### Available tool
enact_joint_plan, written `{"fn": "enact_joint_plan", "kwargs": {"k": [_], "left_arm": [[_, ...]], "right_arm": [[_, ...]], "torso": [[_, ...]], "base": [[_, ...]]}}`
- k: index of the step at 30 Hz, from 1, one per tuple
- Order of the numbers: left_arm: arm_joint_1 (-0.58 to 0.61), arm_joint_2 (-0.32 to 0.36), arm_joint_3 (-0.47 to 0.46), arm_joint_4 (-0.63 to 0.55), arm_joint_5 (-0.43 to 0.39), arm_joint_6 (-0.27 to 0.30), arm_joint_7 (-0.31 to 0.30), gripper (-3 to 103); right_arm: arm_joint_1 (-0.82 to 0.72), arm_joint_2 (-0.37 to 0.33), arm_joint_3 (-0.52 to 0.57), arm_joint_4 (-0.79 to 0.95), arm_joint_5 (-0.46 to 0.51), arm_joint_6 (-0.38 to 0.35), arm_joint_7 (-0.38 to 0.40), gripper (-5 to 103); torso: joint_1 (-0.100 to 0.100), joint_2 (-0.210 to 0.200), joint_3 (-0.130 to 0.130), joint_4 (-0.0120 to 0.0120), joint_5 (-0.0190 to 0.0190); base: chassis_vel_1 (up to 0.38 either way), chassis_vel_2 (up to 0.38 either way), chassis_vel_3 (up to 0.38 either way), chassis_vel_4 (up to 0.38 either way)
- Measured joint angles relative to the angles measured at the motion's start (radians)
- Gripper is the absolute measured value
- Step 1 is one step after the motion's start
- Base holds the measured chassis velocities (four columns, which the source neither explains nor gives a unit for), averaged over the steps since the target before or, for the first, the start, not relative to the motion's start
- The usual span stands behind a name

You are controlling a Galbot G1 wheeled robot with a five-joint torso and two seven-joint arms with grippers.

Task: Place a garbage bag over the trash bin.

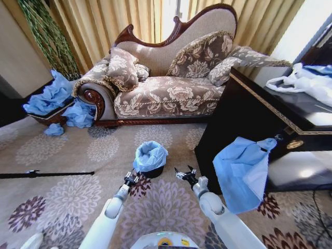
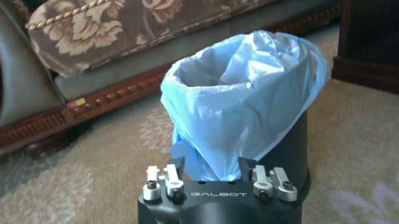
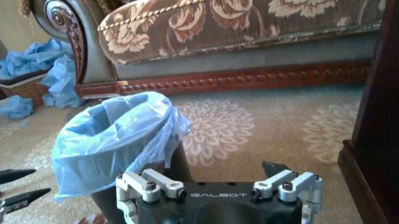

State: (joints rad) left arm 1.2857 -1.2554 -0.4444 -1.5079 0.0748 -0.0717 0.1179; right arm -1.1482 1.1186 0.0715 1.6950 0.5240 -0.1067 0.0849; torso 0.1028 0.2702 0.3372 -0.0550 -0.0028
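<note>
So the small black cylindrical trash bin (image 1: pixel 152 171) sits on the patterned carpet (image 1: pixel 78 197) in front of the floral brown sofa (image 1: pixel 171 88), and the thin light blue translucent garbage bag (image 1: pixel 150 155) is already draped over its mouth, bunched up and puffy around the rim with the opening showing. In the left wrist view the bag (image 2: pixel 243 102) hangs down one side of the bin (image 2: pixel 290 149), covering most of the upper part.

The left pincer (image 1: pixel 130 179) is just beside the bin on its left, fingers spread open with nothing between them, pointing at the bag. The right pincer (image 1: pixel 184 174) is a bit further off on the bin's right, also open and holding nothing. From the right wrist camera you can see the bag (image 3: pixel 112 135) flopping over the rim, with the other arm's finger tips (image 3: pixel 18 186) poking in at the edge.

There's a bigger blue plastic sheet (image 1: pixel 241 171) hanging off the dark wooden cabinet (image 1: pixel 249 119) to the right.
</note>
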Motion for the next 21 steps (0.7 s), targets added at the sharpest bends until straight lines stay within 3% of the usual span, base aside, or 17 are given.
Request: {"fn": "enact_joint_plan", "kwargs": {"k": [2, 5, 9, 12, 13, 15, 17, 19, 21], "left_arm": [[0.026, 0.007, -0.018, -0.025, -0.043, 0.012, 0.008, 71], [0.049, 0.013, -0.036, -0.044, -0.089, 0.018, 0.014, 76], [0.080, 0.020, -0.059, -0.088, -0.162, 0.045, 0.016, 93], [0.119, 0.021, -0.081, -0.208, -0.282, 0.146, -0.009, 99], [0.119, 0.021, -0.081, -0.208, -0.282, 0.146, -0.009, 99], [0.137, 0.020, -0.081, -0.311, -0.368, 0.248, -0.060, 100], [0.142, 0.021, -0.081, -0.344, -0.395, 0.281, -0.074, 100], [0.158, 0.025, -0.087, -0.433, -0.455, 0.359, -0.110, 100], [0.162, 0.030, -0.092, -0.464, -0.475, 0.383, -0.122, 100]], "right_arm": [[-0.010, -0.005, 0.008, 0.020, 0.000, 0.000, 0.000, 100], [-0.017, -0.010, 0.015, 0.033, -0.001, 0.000, -0.001, 100], [-0.019, -0.013, 0.021, 0.048, -0.003, 0.003, -0.001, 100], [0.001, -0.012, 0.019, 0.084, 0.008, -0.001, 0.011, 100], [0.001, -0.012, 0.019, 0.084, 0.008, -0.001, 0.011, 100], [0.031, -0.011, 0.006, 0.102, 0.022, -0.005, 0.028, 97], [0.043, -0.011, -0.001, 0.105, 0.026, -0.006, 0.035, 97], [0.074, -0.014, -0.020, 0.109, 0.033, -0.009, 0.040, 88], [0.091, -0.015, -0.029, 0.109, 0.036, -0.013, 0.042, 83]], "torso": [[0.000, 0.000, 0.000, -0.0001, 0.0001], [0.000, 0.000, 0.000, 0.0001, 0.0001], [0.000, 0.000, 0.000, 0.0001, 0.0001], [0.000, 0.000, 0.000, 0.0000, 0.0000], [0.000, 0.000, 0.000, 0.0000, 0.0000], [0.000, 0.000, 0.000, 0.0001, 0.0002], [0.000, 0.000, 0.000, 0.0000, 0.0002], [0.000, 0.000, 0.000, 0.0001, 0.0002], [0.000, 0.000, 0.000, 0.0001, 0.0002]], "base": [[0.000, 0.000, 0.000, 0.000], [0.000, 0.000, 0.000, 0.000], [0.000, 0.000, 0.000, 0.000], [0.000, 0.000, 0.000, 0.000], [0.000, 0.000, 0.000, 0.000], [0.000, 0.000, 0.000, 0.000], [0.000, 0.000, 0.000, 0.000], [0.000, 0.000, 0.000, 0.000], [0.000, 0.000, 0.000, 0.000]]}}
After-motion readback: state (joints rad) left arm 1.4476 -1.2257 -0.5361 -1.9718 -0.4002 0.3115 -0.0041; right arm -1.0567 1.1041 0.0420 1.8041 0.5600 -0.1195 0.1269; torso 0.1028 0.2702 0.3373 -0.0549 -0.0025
